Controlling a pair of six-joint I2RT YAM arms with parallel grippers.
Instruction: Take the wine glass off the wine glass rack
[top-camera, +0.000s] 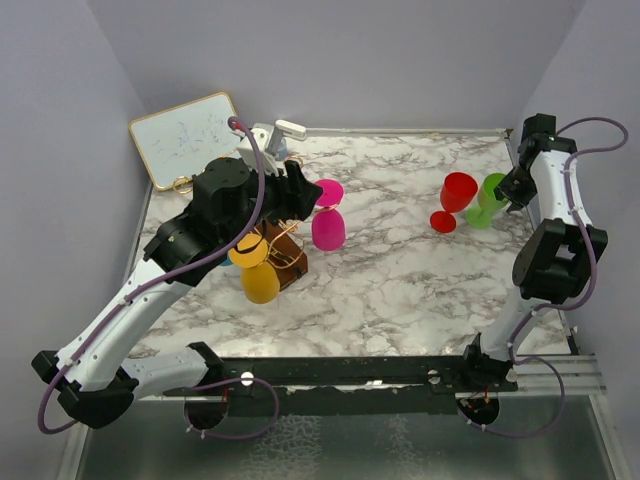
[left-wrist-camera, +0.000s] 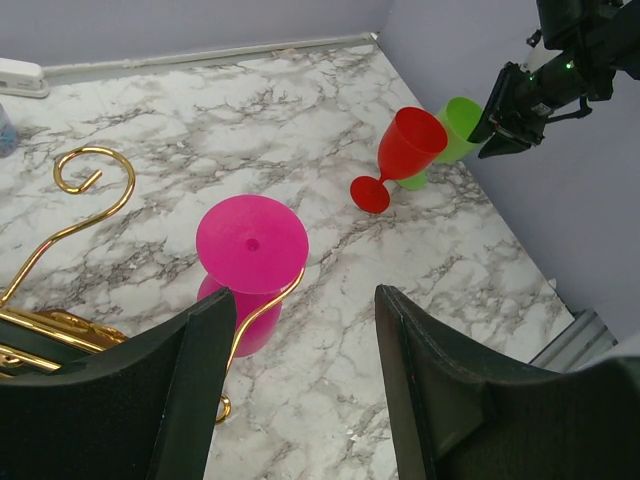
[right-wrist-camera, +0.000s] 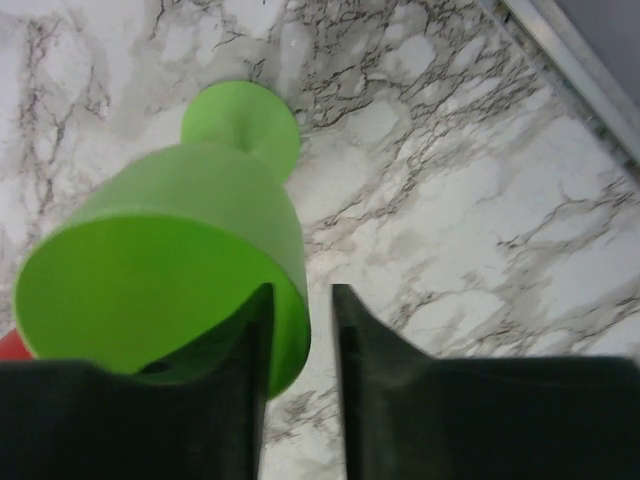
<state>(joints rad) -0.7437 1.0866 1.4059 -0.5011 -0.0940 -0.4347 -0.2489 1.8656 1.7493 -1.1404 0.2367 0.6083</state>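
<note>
Wine glass (left-wrist-camera: 251, 245), pink, hung foot-up on the wine glass rack (top-camera: 288, 265), axis upright: we place it just ahead of the left claw (left-wrist-camera: 305, 310), the nearer one, half open and empty

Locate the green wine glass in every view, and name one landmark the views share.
Top external: green wine glass far right, at the right gripper.
Left wrist: green wine glass upper right, behind the red wine glass.
Right wrist: green wine glass fills the left half, its rim between the fingers.
Shared landmark: the red wine glass beside it.
</note>
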